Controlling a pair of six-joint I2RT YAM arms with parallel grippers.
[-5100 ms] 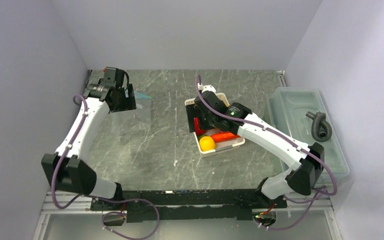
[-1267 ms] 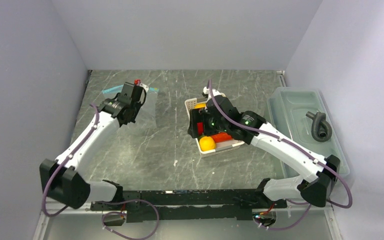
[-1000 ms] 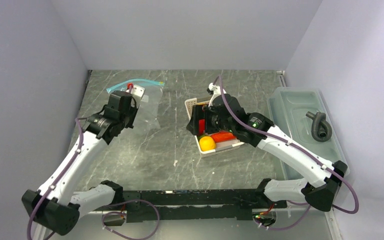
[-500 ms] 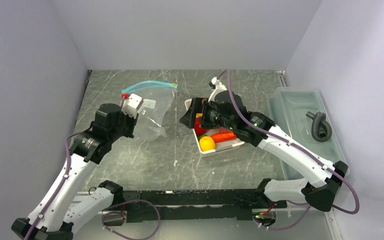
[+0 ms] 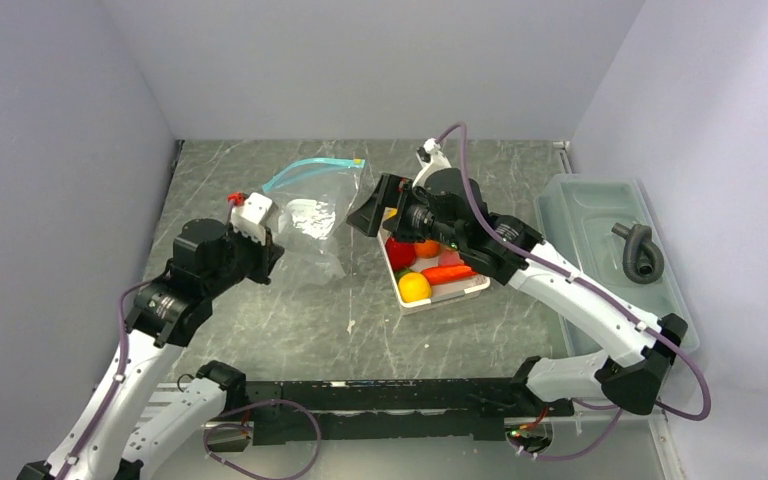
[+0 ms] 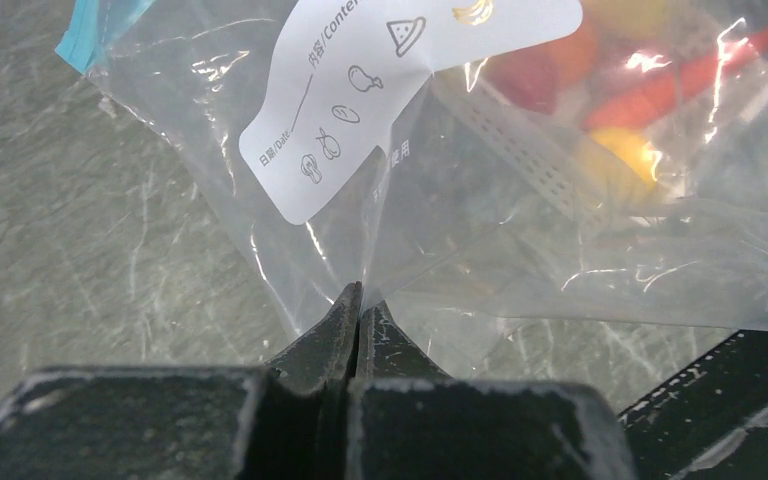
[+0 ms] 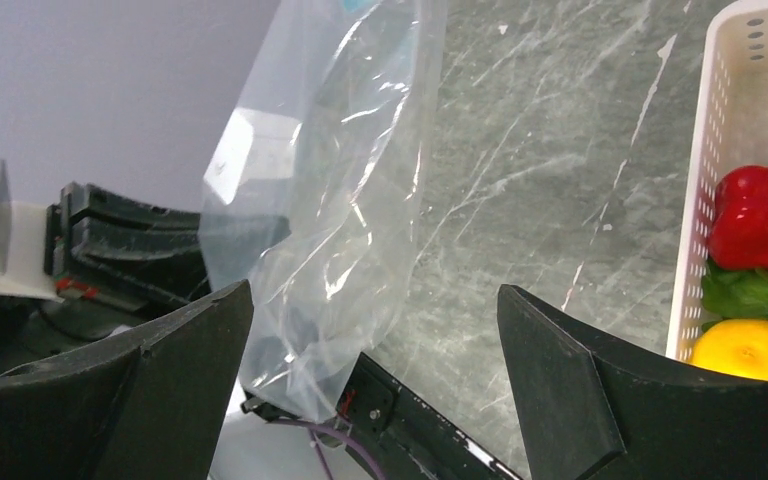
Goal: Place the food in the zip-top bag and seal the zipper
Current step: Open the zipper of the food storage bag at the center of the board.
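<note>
The white basket holds a red pepper, lemon and carrot. The clear, crinkled zip-top bag hangs open-mouthed, pinched by the left end effector. The right end effector gapes wide.

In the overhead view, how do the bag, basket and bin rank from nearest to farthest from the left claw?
1. The bag, pinched in the left claw.
2. The basket, mid-table.
3. The bin, far right.
</note>
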